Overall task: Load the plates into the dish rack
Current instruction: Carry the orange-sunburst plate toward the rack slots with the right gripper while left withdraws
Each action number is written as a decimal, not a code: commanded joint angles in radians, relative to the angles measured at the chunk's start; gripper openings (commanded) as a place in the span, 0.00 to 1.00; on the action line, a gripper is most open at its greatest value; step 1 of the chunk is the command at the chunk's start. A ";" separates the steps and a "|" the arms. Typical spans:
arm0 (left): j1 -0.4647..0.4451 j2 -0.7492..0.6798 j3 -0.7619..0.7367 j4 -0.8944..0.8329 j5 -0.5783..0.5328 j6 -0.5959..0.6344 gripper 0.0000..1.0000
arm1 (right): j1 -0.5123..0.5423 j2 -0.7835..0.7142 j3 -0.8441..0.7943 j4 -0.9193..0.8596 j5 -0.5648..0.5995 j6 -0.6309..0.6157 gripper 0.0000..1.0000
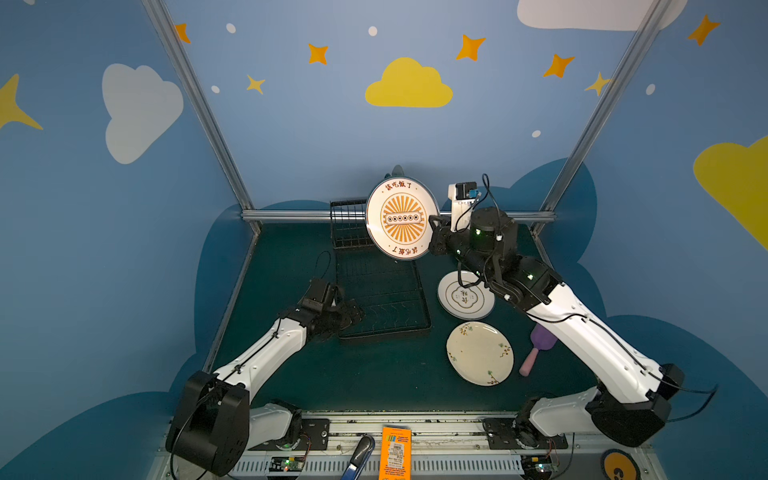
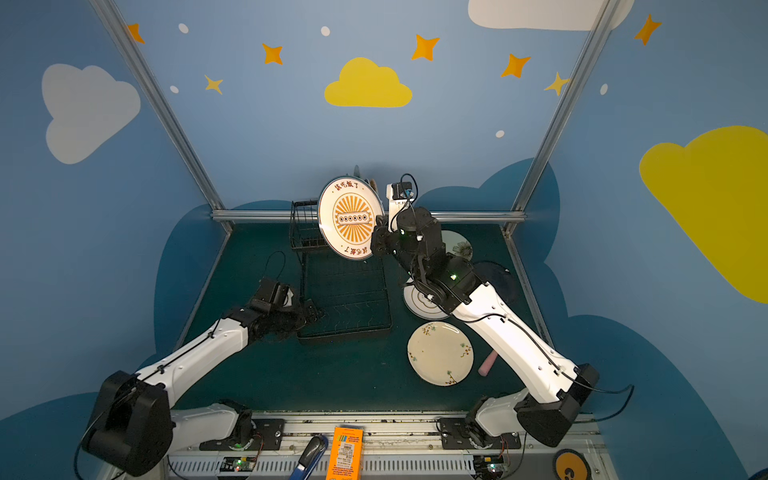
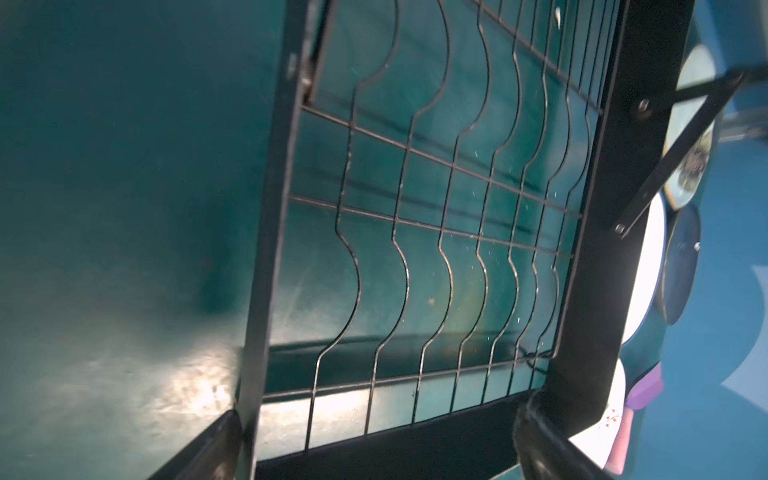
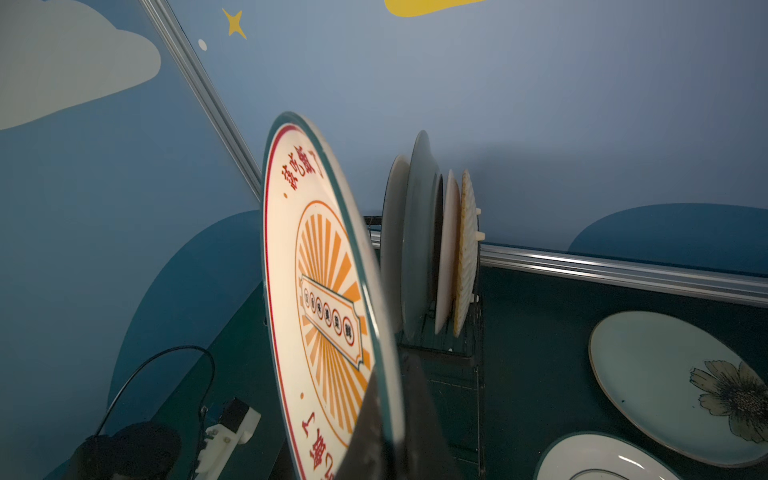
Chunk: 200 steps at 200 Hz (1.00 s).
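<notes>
**Layout.** The dark green tabletop (image 1: 374,374) carries the black wire dish rack (image 1: 382,291) at centre, with its raised slotted section at the far end. A row of racked plates (image 4: 419,241), about five, stands there on edge, close together. I judge the free slots lie on the left side of the row.

**Plate in hand.** The round white plate with the orange sunburst (image 1: 402,218) is in the air above the rack, just in front of that row, on edge and slightly tilted. I hold it by the rim so its lower edge can drop between the wires. It is not yet seated.

**Waiting.** Four plates lie flat on the tabletop to the right of the rack:
- cream floral plate (image 1: 480,353)
- white plate with a lettered centre (image 1: 457,299)
- pale blue flower plate (image 4: 673,382)
- dark navy plate (image 3: 681,266)

**End effectors.** My right end effector (image 1: 434,226) is clenched on the sunburst plate's rim, one finger on each face. My left end effector (image 1: 353,313) is spread fully and holds nothing. It sits low at the rack's near left corner, probably to steady the frame; I cannot tell whether it touches.
</notes>
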 commanded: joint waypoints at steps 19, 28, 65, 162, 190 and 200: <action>-0.060 0.015 0.035 0.074 0.020 -0.040 1.00 | 0.019 0.009 0.072 0.096 0.037 -0.023 0.00; -0.077 0.021 0.037 0.085 0.019 -0.049 1.00 | 0.023 0.013 0.075 0.103 0.041 -0.028 0.00; -0.154 0.056 0.044 0.144 0.008 -0.099 1.00 | 0.042 0.040 0.104 0.122 0.102 -0.067 0.00; -0.125 -0.183 0.112 -0.220 -0.246 0.018 1.00 | 0.130 0.230 0.232 0.303 0.484 -0.350 0.00; -0.090 -0.384 0.087 -0.288 -0.283 0.134 1.00 | 0.143 0.313 0.302 0.332 0.548 -0.427 0.00; -0.066 -0.444 0.084 -0.322 -0.280 0.165 1.00 | 0.147 0.341 0.322 0.344 0.567 -0.451 0.00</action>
